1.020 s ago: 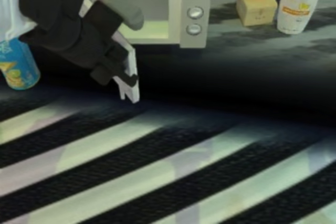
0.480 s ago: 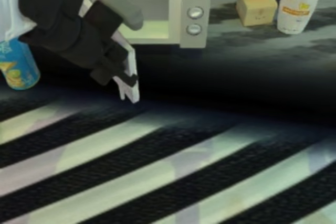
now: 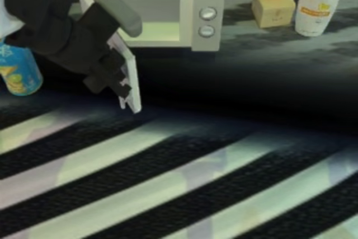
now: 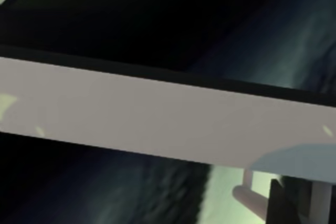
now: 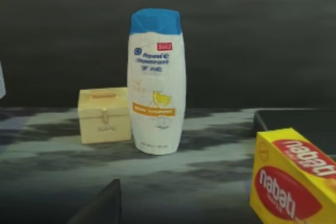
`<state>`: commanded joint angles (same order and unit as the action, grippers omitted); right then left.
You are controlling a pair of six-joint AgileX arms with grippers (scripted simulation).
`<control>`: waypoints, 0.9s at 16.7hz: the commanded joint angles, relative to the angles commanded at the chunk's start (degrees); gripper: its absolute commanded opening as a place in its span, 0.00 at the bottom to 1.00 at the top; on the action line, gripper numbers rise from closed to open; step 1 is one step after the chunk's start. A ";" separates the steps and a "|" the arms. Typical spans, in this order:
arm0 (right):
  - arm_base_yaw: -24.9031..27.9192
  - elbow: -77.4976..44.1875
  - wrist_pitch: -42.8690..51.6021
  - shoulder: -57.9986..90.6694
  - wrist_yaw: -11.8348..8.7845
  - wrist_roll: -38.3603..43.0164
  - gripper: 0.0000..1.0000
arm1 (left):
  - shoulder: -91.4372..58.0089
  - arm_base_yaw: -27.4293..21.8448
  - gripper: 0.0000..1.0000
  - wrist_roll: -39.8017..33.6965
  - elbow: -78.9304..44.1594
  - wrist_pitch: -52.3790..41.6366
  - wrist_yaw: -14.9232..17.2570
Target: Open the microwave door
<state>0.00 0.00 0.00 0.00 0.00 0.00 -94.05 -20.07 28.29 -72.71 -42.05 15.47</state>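
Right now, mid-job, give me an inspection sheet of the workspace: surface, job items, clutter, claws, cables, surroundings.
Surface: table with dark and pale diagonal stripes.
Job's things: microwave at the back; microwave door swung out, pale interior exposed.
Clutter: tan box and white bottle at back right; blue can at left edge; yellow nabati box seen only in the right wrist view.
Claws: left claw at the door's free edge, grip not discernible; right claw just in view at the bottom of its wrist view.
Cables: nothing seen.
Surroundings: dark backdrop behind the table.
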 joint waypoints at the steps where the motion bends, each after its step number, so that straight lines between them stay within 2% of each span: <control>1: 0.00 0.00 0.00 0.00 0.00 0.00 1.00 | 0.15 0.58 0.00 1.27 0.18 -0.38 0.59; 4: 0.00 0.00 0.00 0.00 0.00 0.00 1.00 | 0.36 1.40 0.00 3.08 0.44 -0.90 1.43; 15: 0.00 0.00 0.00 0.00 0.00 0.00 1.00 | 0.36 1.40 0.00 3.08 0.44 -0.90 1.43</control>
<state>0.00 0.00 0.00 0.00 0.00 0.00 -93.69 -18.68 31.37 -72.27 -42.95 16.90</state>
